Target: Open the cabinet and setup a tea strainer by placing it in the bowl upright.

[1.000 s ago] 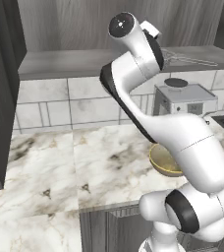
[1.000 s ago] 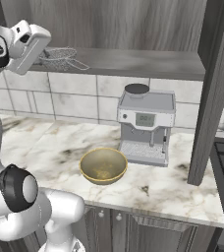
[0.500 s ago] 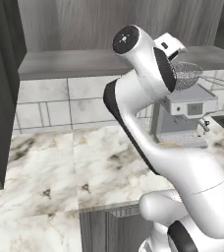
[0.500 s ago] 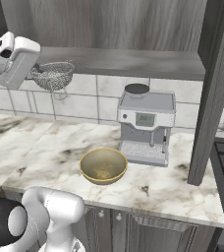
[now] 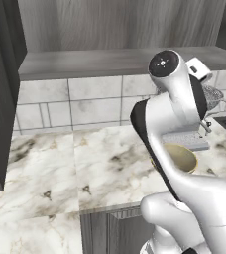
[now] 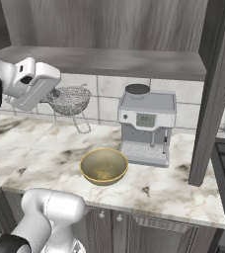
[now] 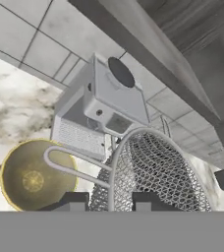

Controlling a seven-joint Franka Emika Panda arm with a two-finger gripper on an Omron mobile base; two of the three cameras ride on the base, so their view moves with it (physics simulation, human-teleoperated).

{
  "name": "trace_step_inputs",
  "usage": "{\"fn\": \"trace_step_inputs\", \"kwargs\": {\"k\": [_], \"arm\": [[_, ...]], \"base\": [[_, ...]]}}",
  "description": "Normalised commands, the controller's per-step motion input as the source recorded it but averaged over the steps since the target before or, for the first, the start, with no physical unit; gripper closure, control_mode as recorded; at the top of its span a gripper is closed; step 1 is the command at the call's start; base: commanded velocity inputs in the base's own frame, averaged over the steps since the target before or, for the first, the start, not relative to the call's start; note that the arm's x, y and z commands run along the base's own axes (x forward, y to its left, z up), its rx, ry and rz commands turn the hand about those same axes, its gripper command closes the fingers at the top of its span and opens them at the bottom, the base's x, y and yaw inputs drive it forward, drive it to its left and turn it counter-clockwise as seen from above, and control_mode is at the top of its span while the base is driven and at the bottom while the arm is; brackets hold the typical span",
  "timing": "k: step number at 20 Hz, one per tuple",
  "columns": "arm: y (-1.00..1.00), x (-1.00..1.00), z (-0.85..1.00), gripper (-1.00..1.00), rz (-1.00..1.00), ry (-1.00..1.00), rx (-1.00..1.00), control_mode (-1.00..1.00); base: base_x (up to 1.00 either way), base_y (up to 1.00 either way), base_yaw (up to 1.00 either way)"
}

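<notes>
The end effector (image 6: 55, 96) holds the tea strainer (image 6: 68, 99) by its rim, in the air above the marble surface (image 6: 45, 153). In the right base view the strainer hangs to the left of the coffee machine (image 6: 146, 129) and higher than the bowl (image 6: 104, 166). Its mesh cup bulges downward, its opening faces up, and its thin wire handle loop (image 6: 81, 123) points down toward the surface. In the hand view the strainer (image 7: 153, 172) is silver-grey fine mesh with a bright round rim. The golden-olive bowl (image 7: 33, 176) stands empty on the surface, just in front of the machine.
</notes>
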Motion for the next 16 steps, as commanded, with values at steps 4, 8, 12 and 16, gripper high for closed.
{"fn": "trace_step_inputs", "kwargs": {"k": [4, 8, 12, 16], "arm": [[-0.58, -0.1, -0.54, 1.0, 0.17, 0.0, 0.07, -1.0], [-0.32, -0.14, -0.48, 1.0, 0.12, 0.0, 0.12, -1.0], [-0.1, 0.0, -0.58, 1.0, 0.1, 0.05, 0.04, -1.0], [0.0, 0.0, -0.64, 1.0, 0.13, 0.06, 0.02, -1.0]], "base": [[0.0, 0.0, 0.0], [0.0, 0.0, 0.0], [0.0, 0.0, 0.0], [0.0, 0.0, 0.0]]}}
